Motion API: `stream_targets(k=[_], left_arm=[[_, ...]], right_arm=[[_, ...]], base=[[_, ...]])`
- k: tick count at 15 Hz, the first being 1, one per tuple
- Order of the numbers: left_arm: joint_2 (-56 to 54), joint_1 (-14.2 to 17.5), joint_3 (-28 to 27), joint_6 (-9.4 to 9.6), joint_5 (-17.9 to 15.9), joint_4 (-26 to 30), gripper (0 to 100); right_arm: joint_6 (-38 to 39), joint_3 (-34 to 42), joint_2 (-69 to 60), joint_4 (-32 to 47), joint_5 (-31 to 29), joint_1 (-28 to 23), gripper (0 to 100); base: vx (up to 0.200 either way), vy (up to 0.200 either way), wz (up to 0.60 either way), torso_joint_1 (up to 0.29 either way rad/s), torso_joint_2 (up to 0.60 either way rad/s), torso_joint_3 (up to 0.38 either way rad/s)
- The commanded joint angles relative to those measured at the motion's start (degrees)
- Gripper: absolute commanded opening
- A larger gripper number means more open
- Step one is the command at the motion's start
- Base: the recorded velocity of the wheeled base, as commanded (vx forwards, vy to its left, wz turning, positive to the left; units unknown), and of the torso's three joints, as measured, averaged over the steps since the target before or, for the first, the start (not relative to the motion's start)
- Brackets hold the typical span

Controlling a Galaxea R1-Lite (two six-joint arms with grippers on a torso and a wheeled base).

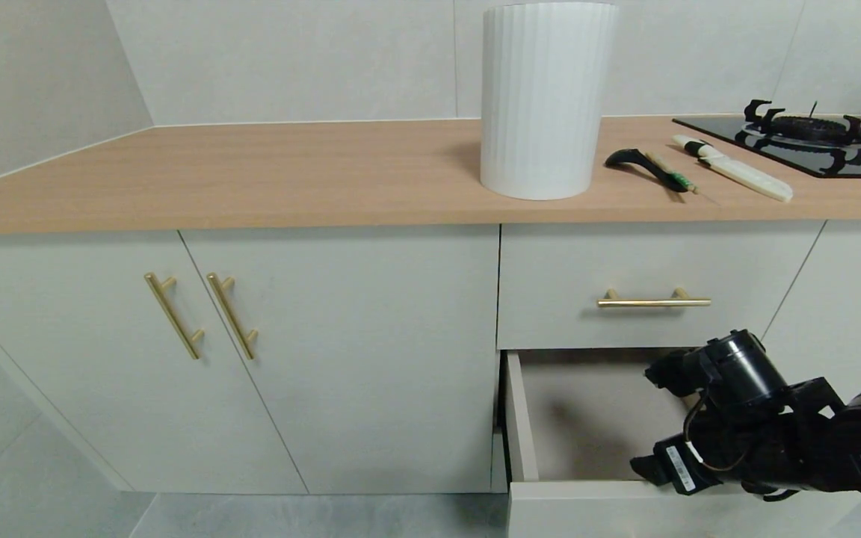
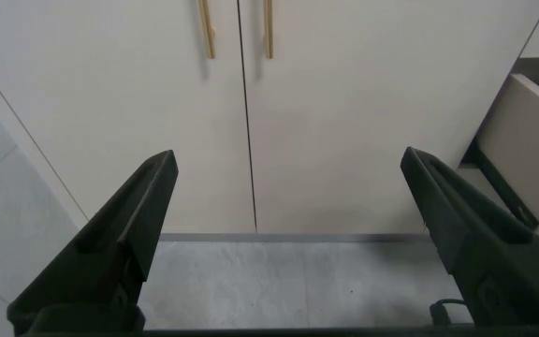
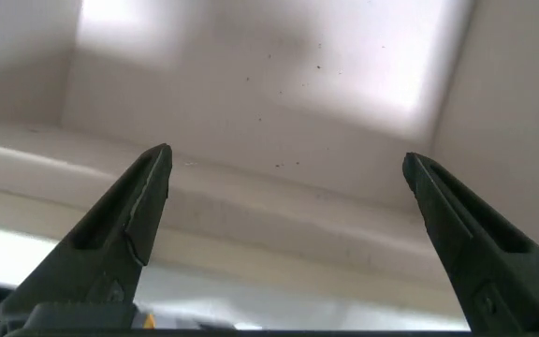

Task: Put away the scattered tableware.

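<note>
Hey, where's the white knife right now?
In the head view the white knife lies on the wooden countertop at the right, between the black spoon and the gas hob.

Drawer [image 1: 520, 418] front cut off below, hob [image 1: 812, 153] cropped at right

Scattered tableware: three pieces, far right of the counter [image 1: 288, 172].
I log a black spoon [image 1: 634, 160], a thin stick with a green band [image 1: 673, 176] close alongside it, and a white knife [image 1: 743, 174] just right, all lying flat.
</note>
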Motion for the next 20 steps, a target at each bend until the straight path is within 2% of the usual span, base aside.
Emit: stream_targets(k=[1, 10, 20], left_arm=[[0.02, 0.0, 0.0, -0.01, -0.01, -0.01, 100], [0.02, 0.0, 0.0, -0.01, 0.08, -0.01, 100], [0.02, 0.0, 0.0, -0.01, -0.01, -0.01, 100]], right_arm=[[-0.19, -0.26, -1.54, 2.87, -0.1, 1.34, 100], [-5.2, -0.26, -7.16, 21.94, -0.72, 8.28, 100], [-4.58, -2.1, -6.37, 24.49, -1.07, 9.34, 100]], base=[[0.0, 0.0, 0.0, 0.0, 0.0, 0.0], [0.0, 0.0, 0.0, 0.0, 0.0, 0.0], [0.0, 0.0, 0.0, 0.0, 0.0, 0.0]])
